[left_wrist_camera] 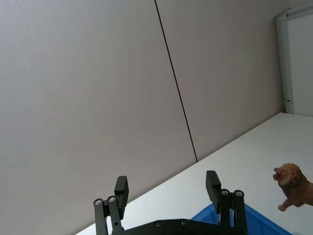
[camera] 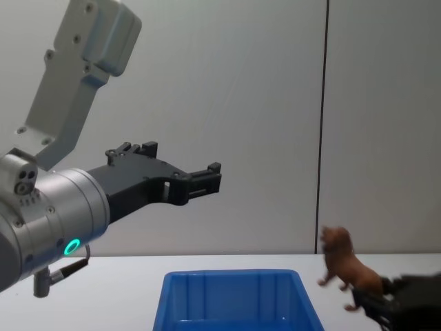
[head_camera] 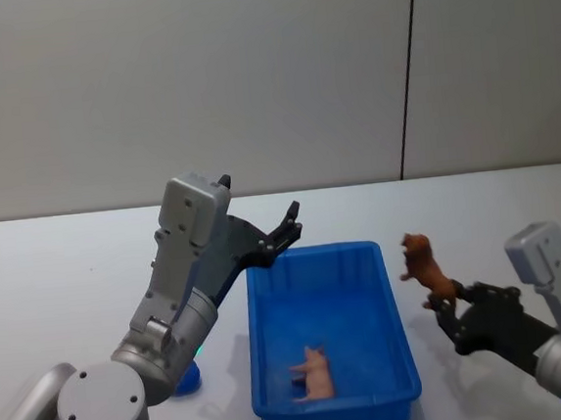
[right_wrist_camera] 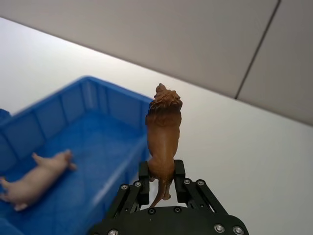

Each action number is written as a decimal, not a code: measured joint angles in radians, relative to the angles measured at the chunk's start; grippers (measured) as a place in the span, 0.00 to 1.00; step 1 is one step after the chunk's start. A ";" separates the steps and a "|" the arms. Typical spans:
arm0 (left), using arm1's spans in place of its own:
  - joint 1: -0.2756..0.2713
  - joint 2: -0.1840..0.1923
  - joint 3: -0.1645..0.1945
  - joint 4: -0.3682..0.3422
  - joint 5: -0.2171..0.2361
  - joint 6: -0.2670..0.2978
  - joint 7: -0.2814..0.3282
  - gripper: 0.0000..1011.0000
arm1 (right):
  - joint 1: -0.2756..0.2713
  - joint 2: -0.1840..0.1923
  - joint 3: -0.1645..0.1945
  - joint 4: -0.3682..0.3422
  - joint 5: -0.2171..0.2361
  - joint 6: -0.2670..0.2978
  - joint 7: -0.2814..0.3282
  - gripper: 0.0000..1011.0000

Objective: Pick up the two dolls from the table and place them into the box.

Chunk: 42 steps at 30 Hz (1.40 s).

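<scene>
Right end effector [right_wrist_camera: 161, 171] clenched on lion toy [right_wrist_camera: 163, 127], held beside blue box [head_camera: 397, 303], prob. for drop-in; pig toy [head_camera: 314, 372] inside. Left end effector [left_wrist_camera: 166, 182] released, up clear.

Ahead of you a plain pale grey wall [head_camera: 181, 81], one thin dark vertical seam [head_camera: 408, 71] splitting its panels right of centre, your white matte counter [head_camera: 69, 258] meeting its foot, a white door frame [left_wrist_camera: 285, 58] beside the wall, soft even light.

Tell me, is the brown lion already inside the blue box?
No, the right pincer holds the lion up beside the box, outside its walls.
</scene>
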 joint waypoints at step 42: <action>0.000 0.000 0.000 0.000 0.000 0.000 0.000 0.99 | 0.081 -0.051 -0.027 0.030 -0.023 -0.016 0.082 0.99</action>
